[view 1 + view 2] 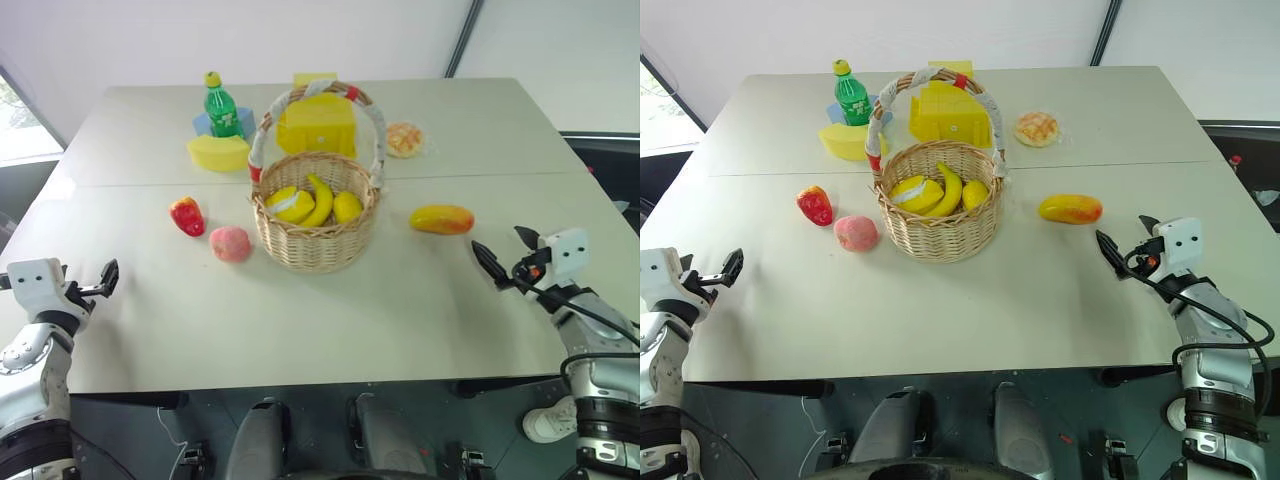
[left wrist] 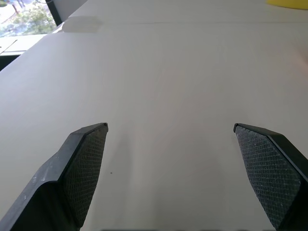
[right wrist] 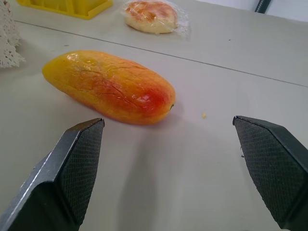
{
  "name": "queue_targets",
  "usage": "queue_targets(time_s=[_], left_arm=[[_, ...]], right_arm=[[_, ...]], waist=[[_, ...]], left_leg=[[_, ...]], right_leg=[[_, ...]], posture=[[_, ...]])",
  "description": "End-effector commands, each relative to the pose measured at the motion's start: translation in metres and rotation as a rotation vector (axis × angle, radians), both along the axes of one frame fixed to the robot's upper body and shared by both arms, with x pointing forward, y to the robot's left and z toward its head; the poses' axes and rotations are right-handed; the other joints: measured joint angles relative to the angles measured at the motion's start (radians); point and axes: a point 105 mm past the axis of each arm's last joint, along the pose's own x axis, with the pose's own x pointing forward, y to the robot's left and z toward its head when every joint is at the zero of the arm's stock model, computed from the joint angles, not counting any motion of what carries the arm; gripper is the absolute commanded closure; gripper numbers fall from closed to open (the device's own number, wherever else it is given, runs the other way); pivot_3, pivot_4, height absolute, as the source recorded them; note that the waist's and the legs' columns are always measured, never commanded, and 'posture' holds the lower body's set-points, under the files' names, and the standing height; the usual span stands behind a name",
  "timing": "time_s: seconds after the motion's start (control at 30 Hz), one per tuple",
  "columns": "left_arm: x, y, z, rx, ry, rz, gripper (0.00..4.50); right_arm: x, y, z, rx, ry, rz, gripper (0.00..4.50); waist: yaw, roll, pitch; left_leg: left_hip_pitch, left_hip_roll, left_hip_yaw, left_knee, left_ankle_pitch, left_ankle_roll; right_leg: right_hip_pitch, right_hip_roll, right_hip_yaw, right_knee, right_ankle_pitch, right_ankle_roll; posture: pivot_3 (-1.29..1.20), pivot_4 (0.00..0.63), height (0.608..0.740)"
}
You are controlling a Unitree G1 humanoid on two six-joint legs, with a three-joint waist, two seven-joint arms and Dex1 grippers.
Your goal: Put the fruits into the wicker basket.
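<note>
Wicker basket (image 1: 938, 215) mid-table, peach (image 1: 856, 233) beside it, mango (image 1: 1070, 209) near right gripper (image 1: 1127, 245), seemingly open.

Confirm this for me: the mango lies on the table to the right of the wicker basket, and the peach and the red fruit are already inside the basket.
Not quite. The mango does lie on the table to the right of the wicker basket, but the peach and the red fruit are not inside it. The left eye view shows both on the table to the basket's left.
</note>
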Motion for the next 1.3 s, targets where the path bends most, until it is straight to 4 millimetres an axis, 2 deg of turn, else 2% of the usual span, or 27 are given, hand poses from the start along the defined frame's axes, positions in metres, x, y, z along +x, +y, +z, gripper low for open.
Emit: queue_targets(time_s=[0.03,0.2,0.4,0.53,0.6,0.77,0.97,1.13,1.3], left_arm=[[0.002,0.000,0.018,0.015,-0.064,-0.006,0.00],[0.008,-0.003,0.020,-0.007,-0.073,-0.027,0.00],[0.023,-0.020,0.036,-0.010,-0.104,-0.107,0.00],[0.042,-0.048,0.064,0.032,-0.129,-0.252,0.00],[0.050,-0.062,0.070,0.048,-0.110,-0.307,0.00],[0.073,-0.084,0.070,0.098,0.013,-0.362,0.00],[0.102,-0.109,0.069,0.093,0.156,-0.327,0.00],[0.114,-0.120,0.074,0.054,0.184,-0.321,0.00],[0.122,-0.115,0.058,0.034,0.286,-0.267,0.00]], right_arm=[[0.002,0.001,0.015,-0.016,-0.062,0.002,0.04],[0.003,0.001,0.020,-0.013,-0.077,0.004,0.04],[0.000,0.016,0.041,-0.017,-0.119,0.070,0.04],[-0.019,0.063,0.062,-0.054,-0.082,0.332,0.04],[-0.031,0.080,0.069,-0.068,-0.056,0.421,0.04],[-0.056,0.123,0.089,-0.102,-0.031,0.636,0.04],[-0.069,0.176,0.110,-0.128,-0.103,0.847,0.04],[-0.074,0.188,0.109,-0.122,-0.102,0.895,0.04],[-0.078,0.194,0.103,-0.104,-0.104,0.914,0.04]], waist=[[0.000,0.000,0.000],[0.000,0.000,0.000],[-0.001,0.000,0.000],[0.003,0.000,0.000],[0.004,0.000,0.000],[0.000,-0.001,0.000],[0.002,-0.002,0.000],[0.002,-0.004,-0.001],[0.001,-0.004,-0.001]], left_leg=[[0.000,0.000,0.000,0.000,0.000,0.000],[0.000,0.000,0.000,0.000,0.000,0.000],[0.000,0.000,0.000,0.000,0.000,0.000],[0.000,0.000,-0.001,0.001,0.000,0.000],[-0.001,0.000,-0.002,0.001,0.000,0.000],[0.000,0.000,-0.002,0.001,0.000,0.000],[-0.001,0.000,-0.002,0.002,0.000,-0.001],[-0.002,-0.001,-0.004,0.003,0.000,0.000],[-0.003,-0.002,-0.003,0.003,0.000,0.001]], right_leg=[[0.000,0.000,0.000,0.000,0.000,0.000],[0.000,0.000,0.000,0.000,0.000,0.000],[0.000,0.003,0.000,0.000,0.000,0.000],[0.000,0.003,0.000,0.001,0.000,0.000],[0.000,0.004,0.000,0.000,0.000,0.000],[0.001,0.004,0.000,0.000,0.000,0.000],[-0.001,0.007,0.000,0.001,0.000,0.000],[0.001,0.007,-0.001,0.000,0.000,0.000],[-0.001,0.006,0.000,0.000,0.000,0.000]], posture=[[0.00,0.150,0.740],[0.00,0.150,0.740],[0.00,0.150,0.740],[0.00,0.150,0.740],[0.00,0.150,0.740],[0.00,0.150,0.740],[0.00,0.150,0.740],[0.00,0.150,0.740],[0.00,0.150,0.740]])
